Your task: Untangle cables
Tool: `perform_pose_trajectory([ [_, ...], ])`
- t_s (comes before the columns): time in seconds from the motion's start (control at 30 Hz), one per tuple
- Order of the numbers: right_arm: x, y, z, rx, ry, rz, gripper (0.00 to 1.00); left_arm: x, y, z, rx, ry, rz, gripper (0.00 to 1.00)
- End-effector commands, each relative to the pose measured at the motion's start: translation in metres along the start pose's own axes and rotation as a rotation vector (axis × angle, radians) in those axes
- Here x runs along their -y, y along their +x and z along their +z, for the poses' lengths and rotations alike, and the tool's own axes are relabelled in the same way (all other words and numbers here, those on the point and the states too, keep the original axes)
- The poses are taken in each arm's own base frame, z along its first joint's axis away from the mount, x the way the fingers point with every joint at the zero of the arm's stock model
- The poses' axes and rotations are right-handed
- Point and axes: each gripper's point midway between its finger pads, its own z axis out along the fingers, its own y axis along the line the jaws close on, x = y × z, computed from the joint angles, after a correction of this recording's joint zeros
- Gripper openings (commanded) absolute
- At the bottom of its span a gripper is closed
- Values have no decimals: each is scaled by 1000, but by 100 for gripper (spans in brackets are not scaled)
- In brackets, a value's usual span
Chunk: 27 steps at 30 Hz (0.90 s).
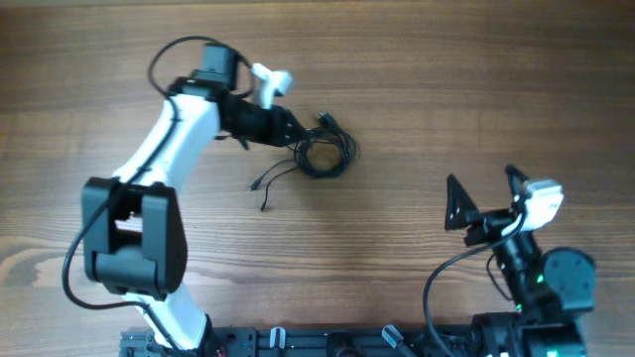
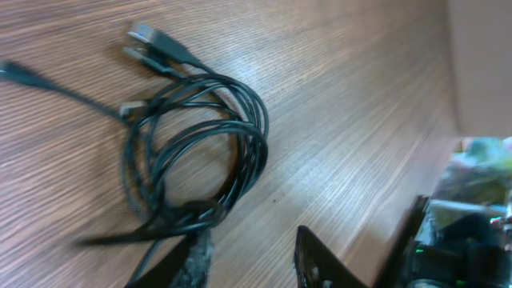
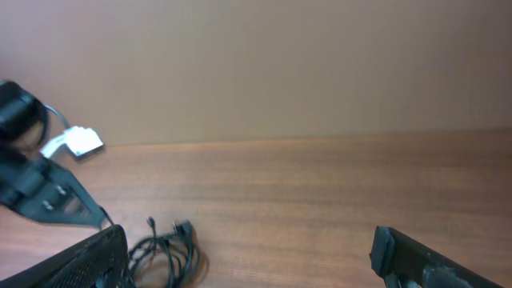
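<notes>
Cables (image 1: 325, 154) well inside table (image 1: 446, 79) edges

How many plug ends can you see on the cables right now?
5: two plugs side by side past the coil, two on loose tails, one silvery tip at the coil's edge. More may hide inside.

The left arm (image 1: 169, 144) wears a smooth white shell along its long link, with a boxy black joint housing (image 1: 134, 238) at the shell's 7 o'clock end. A thin black arm cable (image 1: 154, 64) loops off the wrist at about 11 o'clock, and a white camera mount (image 1: 270, 79) sits at 2 o'clock. The right arm (image 1: 536, 268) is mostly black, with a white wrist block (image 1: 542, 201), flat black triangular fingers (image 1: 457, 206), and what may be a small green light (image 1: 537, 281).
</notes>
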Motion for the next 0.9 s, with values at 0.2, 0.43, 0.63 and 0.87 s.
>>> perform_pose_trajectory([
  [0.2, -5, 29, 52, -332, -62, 86, 100, -2, 2, 41, -26, -492, 78, 35],
  [0.43, -4, 82, 78, -527, -72, 264, 100, 11, 9, 52, -56, -545, 170, 26],
  [0.63, 0, 90, 95, -540, -15, 463, 100, 2, 24, 55, -129, -554, 171, 40],
  [0.87, 7, 108, 103, -586, 41, 569, 100, -14, 49, 71, -265, -534, 293, 18],
])
